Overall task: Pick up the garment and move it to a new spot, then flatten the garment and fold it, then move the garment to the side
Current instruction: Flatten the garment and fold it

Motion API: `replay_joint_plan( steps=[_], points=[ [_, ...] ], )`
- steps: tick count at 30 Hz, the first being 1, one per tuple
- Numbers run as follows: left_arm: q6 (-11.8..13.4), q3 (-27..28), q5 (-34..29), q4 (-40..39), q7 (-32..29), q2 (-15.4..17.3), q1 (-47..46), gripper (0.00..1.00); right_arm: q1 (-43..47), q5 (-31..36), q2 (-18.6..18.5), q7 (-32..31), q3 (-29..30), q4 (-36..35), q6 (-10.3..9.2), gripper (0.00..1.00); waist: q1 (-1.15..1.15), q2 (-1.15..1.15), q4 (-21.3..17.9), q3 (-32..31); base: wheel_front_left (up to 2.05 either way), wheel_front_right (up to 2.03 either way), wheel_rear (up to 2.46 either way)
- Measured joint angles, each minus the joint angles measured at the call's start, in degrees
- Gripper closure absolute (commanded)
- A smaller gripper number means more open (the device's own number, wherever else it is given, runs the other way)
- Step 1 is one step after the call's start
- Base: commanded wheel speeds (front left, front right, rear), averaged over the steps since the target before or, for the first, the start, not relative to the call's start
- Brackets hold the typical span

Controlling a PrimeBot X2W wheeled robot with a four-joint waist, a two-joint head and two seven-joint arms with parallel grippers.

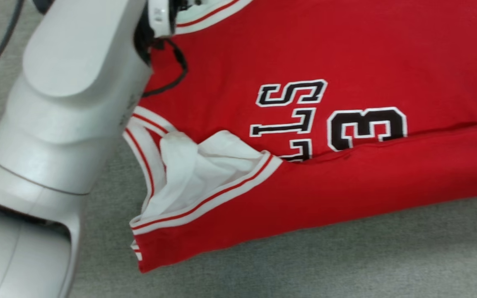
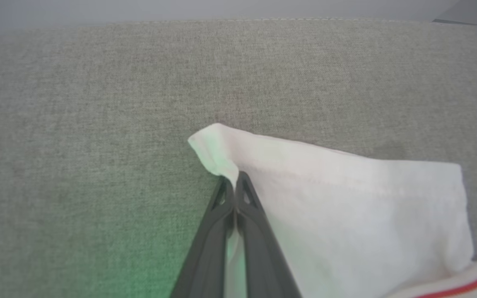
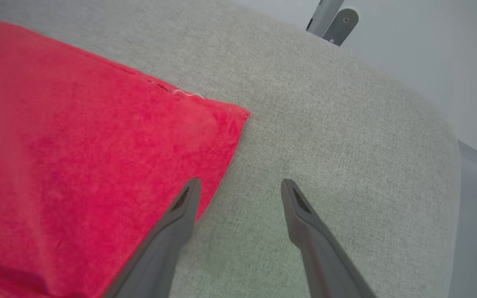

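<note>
Red garment (image 1: 346, 62): we note left fingers (image 2: 230, 203) pinched shut on its white sleeve (image 2: 346, 198); right fingers (image 3: 300, 207) gape empty, hem corner (image 3: 222, 124) just ahead-left.

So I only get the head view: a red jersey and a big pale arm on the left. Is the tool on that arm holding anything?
Observer: Yes. The left tool is shut on the edge of the white sleeve of the jersey.
Operator: And the other tool?
Observer: The right tool is open and holds nothing, over the grey upholstered surface.
Operator: Is it anywhere near the jersey?
Observer: Yes, beside its red corner. One finger overlaps the red edge in the right wrist view, though I cannot tell whether it touches.
</note>
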State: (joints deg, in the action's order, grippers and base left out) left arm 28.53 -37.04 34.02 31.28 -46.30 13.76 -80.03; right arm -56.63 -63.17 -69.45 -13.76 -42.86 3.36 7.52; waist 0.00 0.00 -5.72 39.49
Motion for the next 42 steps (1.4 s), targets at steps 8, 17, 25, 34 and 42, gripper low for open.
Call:
replay_joint_plan(
  steps=[8, 17, 25, 34, 42],
  points=[
    [-1.8, -1.3, 0.3, 2.4, 2.1, -3.6, -1.7, 1.00, -13.1, 2.6, 8.5, -9.1, -8.3, 13.1, 0.00, 0.00, 0.00, 0.00, 3.5, 1.0, 0.00, 0.00, 0.00],
    [-2.9, -1.2, 1.4, 4.2, 4.5, -6.1, -2.8, 1.00, -19.5, 0.2, 9.2, -9.9, -15.2, 16.6, -0.01, 1.00, 0.00, 0.00, 5.2, 2.0, 0.00, 0.00, 0.00],
    [-8.0, -0.3, 4.1, 4.9, 11.1, -7.7, -0.5, 1.00, -19.9, -0.9, 9.1, -1.9, -20.6, 18.3, 0.00, 1.00, 0.00, 0.00, 6.1, -0.2, 0.00, 0.00, 0.00],
    [-16.3, 0.2, 6.9, -0.9, 18.0, -4.2, 7.4, 1.00, -14.4, -5.3, 6.0, 4.2, -26.2, 14.9, 0.00, 1.00, 0.00, 0.00, 7.9, -7.7, 0.00, 0.00, 0.00],
    [-17.7, -0.9, 9.3, -15.6, 19.1, -0.6, 20.5, 1.00, -10.3, -8.2, 0.8, 6.5, -28.1, 10.6, 0.00, 1.00, 0.00, 0.00, 9.7, -15.1, 0.00, 0.00, 0.00]
  ],
)
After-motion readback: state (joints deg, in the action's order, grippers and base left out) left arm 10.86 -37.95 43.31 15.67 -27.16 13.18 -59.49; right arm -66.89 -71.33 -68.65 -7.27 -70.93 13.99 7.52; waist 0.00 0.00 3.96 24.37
